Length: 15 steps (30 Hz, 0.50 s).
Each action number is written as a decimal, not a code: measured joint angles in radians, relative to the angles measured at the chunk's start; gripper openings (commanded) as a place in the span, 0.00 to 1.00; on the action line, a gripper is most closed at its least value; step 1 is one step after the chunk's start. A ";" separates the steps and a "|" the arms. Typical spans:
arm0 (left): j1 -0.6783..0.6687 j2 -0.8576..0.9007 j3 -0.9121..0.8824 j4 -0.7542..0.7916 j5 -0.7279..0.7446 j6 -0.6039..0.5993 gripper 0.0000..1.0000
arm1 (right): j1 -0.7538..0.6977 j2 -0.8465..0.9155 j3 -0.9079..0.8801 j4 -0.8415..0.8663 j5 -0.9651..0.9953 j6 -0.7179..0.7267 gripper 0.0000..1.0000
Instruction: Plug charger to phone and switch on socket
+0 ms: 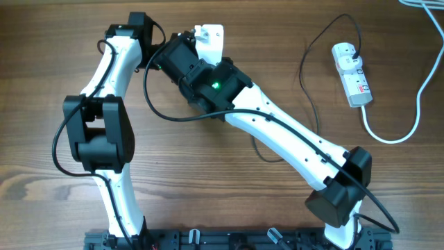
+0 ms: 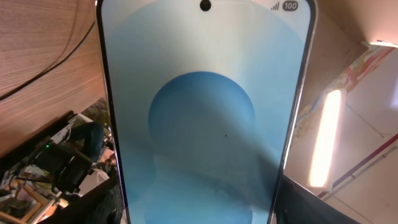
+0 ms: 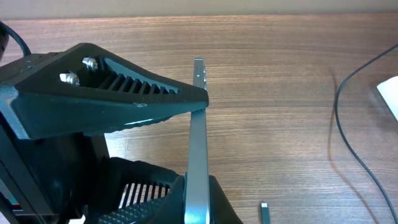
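The phone (image 2: 205, 118) fills the left wrist view with its blue screen lit. It is held upright off the table. My left gripper (image 2: 199, 208) is part open at its two long edges. In the right wrist view the phone (image 3: 198, 143) shows edge-on, and my right gripper (image 3: 198, 202) is shut across its faces. Overhead, both grippers meet at the phone (image 1: 211, 40) at the top centre. The white socket (image 1: 352, 73) lies at the far right. The charger's black cable (image 1: 309, 83) runs from it toward the right arm. Its connector tip (image 3: 265, 212) lies loose on the table.
The socket's thick white cord (image 1: 395, 132) loops at the far right edge. A black arm cable (image 1: 156, 104) hangs between the arms. Wooden table (image 1: 229, 201) all round. The socket's corner (image 3: 390, 94) shows in the right wrist view.
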 measured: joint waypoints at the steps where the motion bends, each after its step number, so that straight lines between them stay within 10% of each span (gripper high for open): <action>1: 0.000 0.000 0.000 0.000 0.000 0.000 0.71 | 0.000 0.000 0.000 0.000 0.000 0.000 0.04; 10: -0.001 0.000 0.000 0.000 0.022 0.000 0.81 | 0.000 -0.002 0.000 0.000 0.042 0.090 0.04; 15: -0.001 0.000 0.000 0.000 0.023 0.000 0.82 | 0.000 -0.051 0.000 0.000 0.132 0.380 0.05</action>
